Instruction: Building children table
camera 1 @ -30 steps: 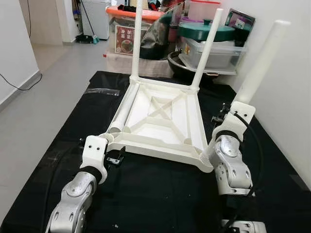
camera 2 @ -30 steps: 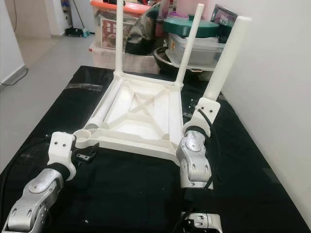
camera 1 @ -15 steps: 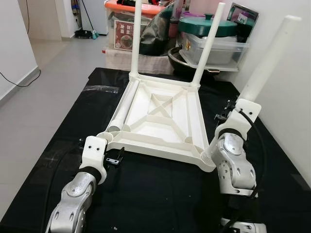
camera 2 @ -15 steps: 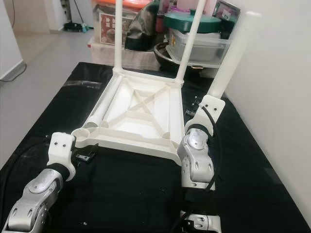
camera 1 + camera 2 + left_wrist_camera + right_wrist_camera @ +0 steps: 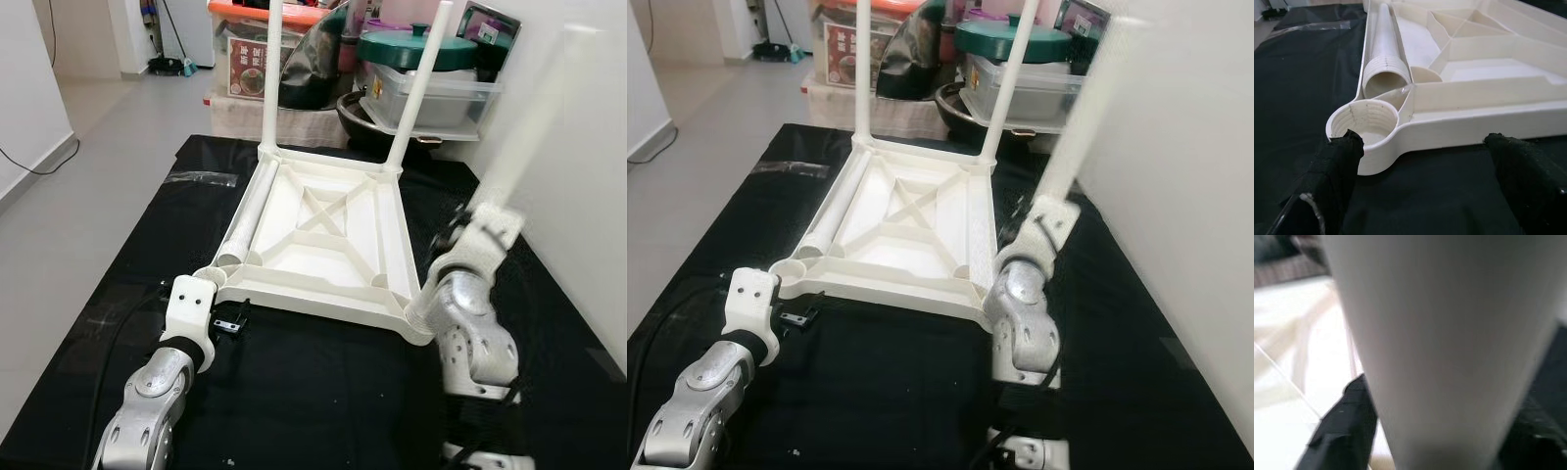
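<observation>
The black cloth [image 5: 313, 392] on the table carries the upturned tabletop [image 5: 323, 240]. Two legs stand screwed into its far corners; a third, loose leg [image 5: 253, 211] lies along its left edge. The fourth leg [image 5: 1080, 117], clamped in the right claw [image 5: 1425, 431], has turned a little at the near right socket over the last second and now blurs, so seating it remains. The left claw [image 5: 1422, 152], fingers apart, waits at the near left socket [image 5: 1364, 125].

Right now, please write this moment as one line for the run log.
stage: fitting legs | right gripper: shut on table leg, blurred | left gripper: open, by empty corner socket | tabletop: upside down, two legs fitted, loose leg inside
</observation>
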Tool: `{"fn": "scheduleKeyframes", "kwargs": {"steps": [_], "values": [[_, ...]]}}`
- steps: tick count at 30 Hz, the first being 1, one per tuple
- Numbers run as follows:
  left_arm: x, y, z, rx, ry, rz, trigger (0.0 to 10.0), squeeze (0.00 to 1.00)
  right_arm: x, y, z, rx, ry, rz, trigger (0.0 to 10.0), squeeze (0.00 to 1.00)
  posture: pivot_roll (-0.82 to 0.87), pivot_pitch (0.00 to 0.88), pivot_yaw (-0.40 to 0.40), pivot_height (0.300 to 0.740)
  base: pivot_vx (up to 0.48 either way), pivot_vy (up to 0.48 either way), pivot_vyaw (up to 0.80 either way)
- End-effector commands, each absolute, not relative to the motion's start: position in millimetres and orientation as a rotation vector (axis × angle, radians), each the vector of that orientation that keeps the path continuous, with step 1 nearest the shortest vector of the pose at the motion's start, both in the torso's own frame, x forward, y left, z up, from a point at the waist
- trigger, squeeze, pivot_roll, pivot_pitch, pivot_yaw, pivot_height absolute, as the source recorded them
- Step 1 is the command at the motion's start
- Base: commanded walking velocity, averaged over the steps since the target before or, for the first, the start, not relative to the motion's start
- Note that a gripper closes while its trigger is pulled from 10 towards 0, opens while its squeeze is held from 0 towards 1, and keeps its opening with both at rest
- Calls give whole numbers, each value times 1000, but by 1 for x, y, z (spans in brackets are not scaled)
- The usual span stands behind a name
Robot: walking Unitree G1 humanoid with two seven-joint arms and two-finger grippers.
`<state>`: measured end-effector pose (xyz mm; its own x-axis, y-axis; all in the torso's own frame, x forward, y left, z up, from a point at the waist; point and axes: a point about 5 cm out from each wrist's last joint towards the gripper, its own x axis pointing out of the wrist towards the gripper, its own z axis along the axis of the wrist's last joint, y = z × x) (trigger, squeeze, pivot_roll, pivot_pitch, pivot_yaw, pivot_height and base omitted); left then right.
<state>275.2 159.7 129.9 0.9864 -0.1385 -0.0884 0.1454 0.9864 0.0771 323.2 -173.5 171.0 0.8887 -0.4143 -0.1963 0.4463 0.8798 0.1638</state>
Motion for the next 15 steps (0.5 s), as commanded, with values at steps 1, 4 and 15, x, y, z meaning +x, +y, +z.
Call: {"fn": "scheduleKeyframes", "kwargs": {"steps": [1, 4, 15], "values": [[276, 159, 126, 90, 104, -146, 10000, 0, 322, -179, 176, 217, 142, -457, 10000, 1000, 40, 0, -101, 740, 0, 0, 0], [276, 159, 125, 90, 104, -147, 10000, 0, 322, -179, 178, 218, 130, -451, 10000, 1000, 40, 0, -101, 740, 0, 0, 0], [276, 158, 124, 91, 107, -153, 10000, 0, 324, -183, 225, 238, -49, -239, 10000, 1000, 29, 0, -90, 740, 0, 0, 0]]}}
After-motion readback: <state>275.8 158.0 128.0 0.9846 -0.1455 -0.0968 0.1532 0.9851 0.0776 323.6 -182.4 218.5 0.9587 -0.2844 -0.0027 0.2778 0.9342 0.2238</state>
